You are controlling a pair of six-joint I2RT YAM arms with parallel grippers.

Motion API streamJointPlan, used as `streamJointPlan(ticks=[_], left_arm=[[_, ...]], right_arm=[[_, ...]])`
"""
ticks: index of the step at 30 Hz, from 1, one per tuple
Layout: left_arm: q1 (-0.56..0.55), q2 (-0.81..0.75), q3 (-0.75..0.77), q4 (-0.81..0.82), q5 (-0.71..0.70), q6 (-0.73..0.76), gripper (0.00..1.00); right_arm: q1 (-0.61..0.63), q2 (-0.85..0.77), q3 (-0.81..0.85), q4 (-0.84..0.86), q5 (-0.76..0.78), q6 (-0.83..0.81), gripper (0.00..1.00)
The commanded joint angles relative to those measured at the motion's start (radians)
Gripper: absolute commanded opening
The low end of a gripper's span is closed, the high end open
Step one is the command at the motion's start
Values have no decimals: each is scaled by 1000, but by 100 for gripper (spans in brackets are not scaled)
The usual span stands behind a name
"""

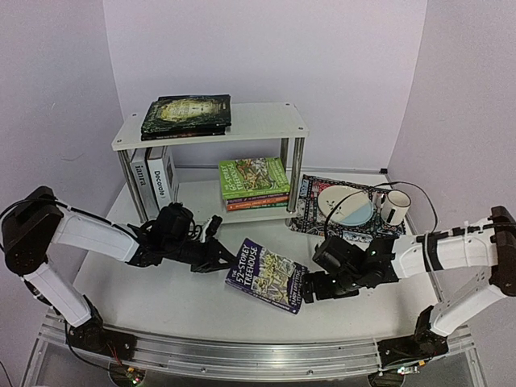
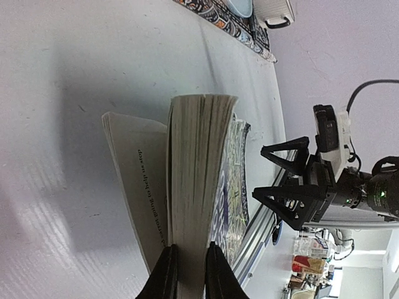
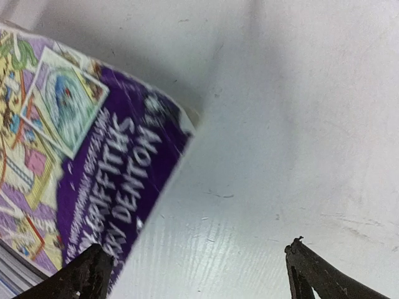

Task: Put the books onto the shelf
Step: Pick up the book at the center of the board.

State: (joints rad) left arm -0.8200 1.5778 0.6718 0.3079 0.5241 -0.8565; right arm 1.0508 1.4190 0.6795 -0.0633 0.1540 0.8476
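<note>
A purple "52-Storey Treehouse" book (image 1: 270, 274) lies at the table's middle front. My left gripper (image 1: 224, 260) is shut on the page block at its left edge (image 2: 196, 180); the fingers (image 2: 165, 277) pinch the pages, and the lower cover (image 2: 128, 168) sags away toward the table. My right gripper (image 1: 310, 286) stands wide open just off the book's right corner (image 3: 93, 156), fingertips (image 3: 90, 268) apart and holding nothing. The white shelf (image 1: 258, 119) at the back carries dark books (image 1: 187, 113) on top, with white hardbacks (image 1: 153, 179) and a green and orange stack (image 1: 254, 181) below.
A patterned mat (image 1: 310, 193) right of the shelf holds a bowl (image 1: 345, 205) and a white mug (image 1: 395, 205). A black cable runs past the mug to the right arm. The metal rail (image 1: 242, 359) runs along the table's near edge.
</note>
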Motion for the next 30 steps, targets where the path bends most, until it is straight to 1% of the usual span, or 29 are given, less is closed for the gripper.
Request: streamJointPlan(ticks=[1, 3, 6, 10, 11, 15, 21, 25, 29, 30], left_arm=[[34, -95, -27, 104, 40, -16, 0], [43, -115, -43, 103, 38, -21, 0], [48, -131, -57, 102, 37, -22, 0], [49, -129, -60, 100, 44, -22, 0], [50, -128, -61, 100, 44, -22, 0], [50, -127, -60, 97, 42, -22, 0], [50, -120, -51, 91, 37, -16, 0], [50, -101, -36, 89, 44, -16, 0], [51, -117, -45, 86, 32, -20, 0], [52, -125, -51, 85, 28, -22, 0]], right_arm=[[5, -49, 60, -157, 96, -152, 98], [8, -76, 77, -170, 122, -201, 98], [28, -114, 118, -208, 203, -278, 98], [111, -130, 198, -242, 355, -385, 98], [131, -127, 212, -226, 362, -423, 98], [142, -107, 244, -161, 283, -521, 98], [142, -48, 353, -148, 198, -531, 98], [142, 39, 436, -181, 182, -545, 98], [149, 62, 480, -223, 85, -621, 98], [166, 61, 477, -220, 117, -635, 98]])
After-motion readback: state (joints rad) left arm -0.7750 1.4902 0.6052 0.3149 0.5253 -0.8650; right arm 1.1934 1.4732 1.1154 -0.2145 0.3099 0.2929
